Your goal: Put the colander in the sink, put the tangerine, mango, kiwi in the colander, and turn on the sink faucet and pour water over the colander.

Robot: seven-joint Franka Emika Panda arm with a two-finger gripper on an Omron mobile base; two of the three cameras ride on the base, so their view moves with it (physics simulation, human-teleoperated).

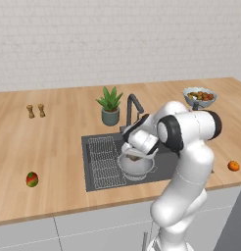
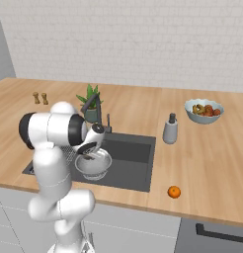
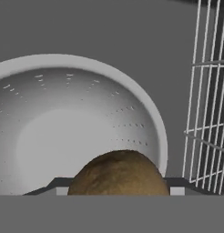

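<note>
So the colander [image 1: 136, 165] is already sitting in the sink [image 1: 95, 184], right of the wire rack [image 1: 104, 162]. The gripper [image 1: 134, 156] hangs right over the bowl, and from the hand cam you can see the kiwi [image 3: 117, 174] wedged between the two fingers, so they're partly closed around it, with the bowl's rim [image 3: 145, 104] curving past at about 1 o'clock of the fruit and the rack off at 3 o'clock. The inside of the bowl looks bare apart from its little holes.

The mango [image 1: 32, 179] is out on the counter [image 1: 54, 142], roughly 9 o'clock from the sink in the left cam and well apart from it. The tangerine [image 2: 174, 191] sits near the counter's front edge, around 4 o'clock from the sink in the right cam. The faucet [image 1: 134, 109] stands behind the basin with a potted plant [image 1: 110, 107] just beside it at 9 o'clock. A soap pump [image 2: 170, 130] is by the sink's right edge, a fruit bowl [image 2: 204, 111] further back, and two little shakers [image 1: 36, 111] far left.
</note>
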